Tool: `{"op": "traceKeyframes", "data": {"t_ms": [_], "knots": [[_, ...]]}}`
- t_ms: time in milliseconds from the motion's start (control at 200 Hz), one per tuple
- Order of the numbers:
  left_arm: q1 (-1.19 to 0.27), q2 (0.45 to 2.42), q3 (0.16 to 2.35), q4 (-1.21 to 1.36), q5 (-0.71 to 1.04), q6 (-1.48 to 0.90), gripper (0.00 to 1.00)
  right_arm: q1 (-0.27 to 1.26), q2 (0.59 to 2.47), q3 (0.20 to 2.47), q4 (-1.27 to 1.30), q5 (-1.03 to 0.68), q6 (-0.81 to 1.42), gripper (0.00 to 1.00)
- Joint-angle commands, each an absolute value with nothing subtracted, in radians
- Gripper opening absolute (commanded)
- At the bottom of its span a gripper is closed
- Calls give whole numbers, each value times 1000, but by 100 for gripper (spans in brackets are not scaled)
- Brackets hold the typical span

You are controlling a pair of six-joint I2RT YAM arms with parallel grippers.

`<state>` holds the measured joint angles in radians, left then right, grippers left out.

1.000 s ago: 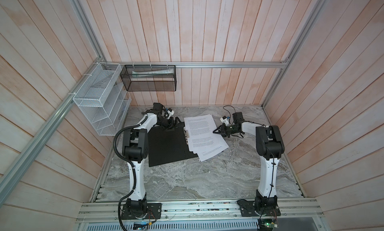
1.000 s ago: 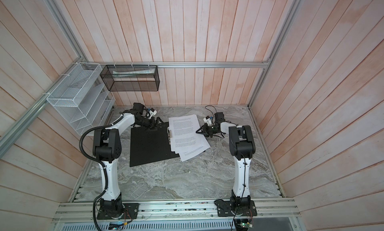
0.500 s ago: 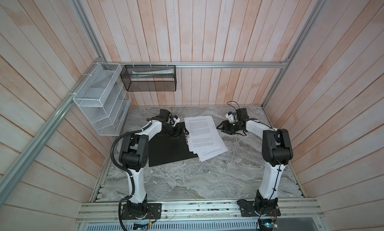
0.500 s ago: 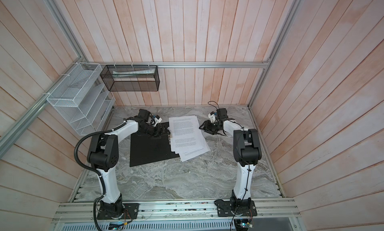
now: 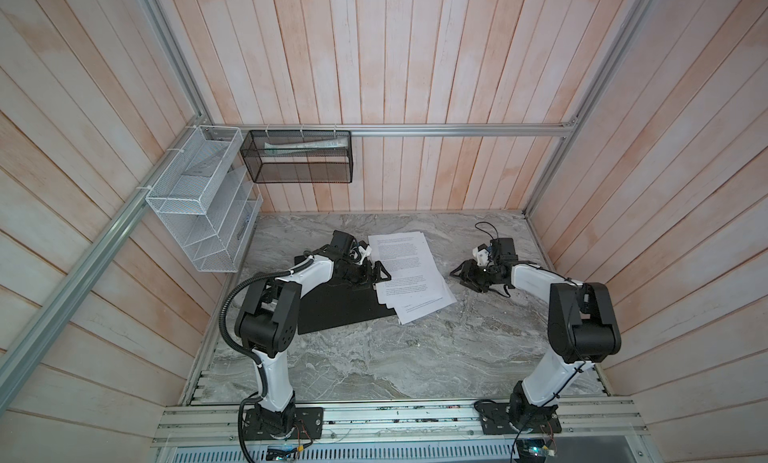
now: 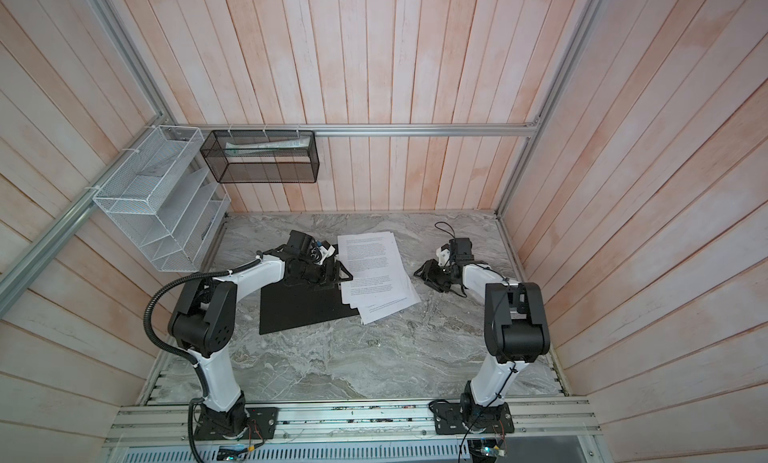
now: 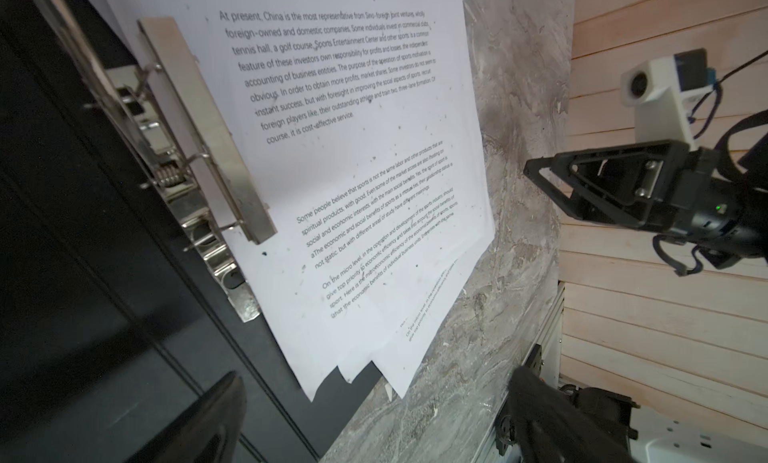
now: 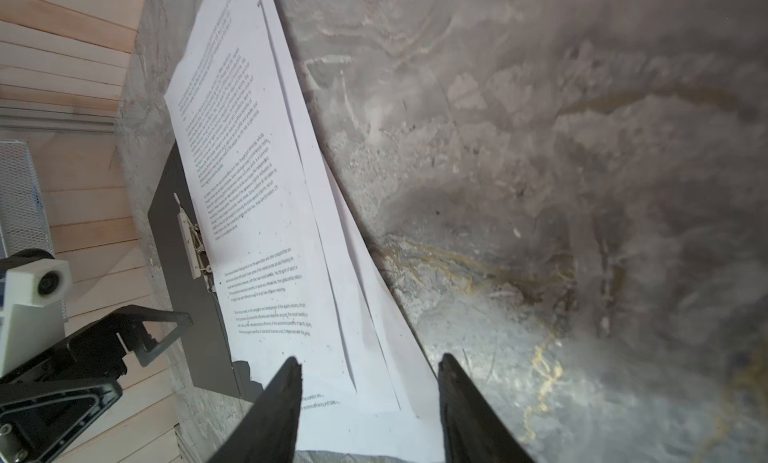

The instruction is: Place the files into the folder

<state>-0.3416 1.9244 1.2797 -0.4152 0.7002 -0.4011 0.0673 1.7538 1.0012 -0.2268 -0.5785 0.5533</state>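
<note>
- Judging by how things lie, the task looks mostly done: the files [image 5: 409, 274] rest fanned on the right half of the open folder [image 5: 340, 311], black inside up, toward the bench's [image 5: 374, 357] far edge, left of the middle.
- The lower sheets stick out over the folder's near and right edges onto the bench.
- What seems left is squaring the stack, securing it and closing the cover.
- The metal clip [image 7: 199, 136] runs along the sheets' spine-side edge. I cannot tell whether its bar presses them.
- The left end effector [image 5: 381, 274] is spread wide and empty, at the files' left edge over the clip.
- The right end effector [image 5: 463, 276] is parted and empty, just right of the files.
- The top sheet reads "At present, China is the most representative from Sino-foreign joint ventures", "tennis hall, a golf course, Sports Entertainment Center", "Some people believe that sports…" and "On the micro level…".
- No brand or label shows on the folder.
</note>
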Motion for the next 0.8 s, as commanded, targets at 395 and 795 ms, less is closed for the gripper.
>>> {"op": "traceKeyframes", "data": {"t_ms": [395,795], "knots": [[-366,2039,1295,-414,692,-451,100,69,1710,872,-74,-608,662,50],[-368,2057,1291,-435,697,-447,100,105,1690,808,-54,-624,725,45]]}}
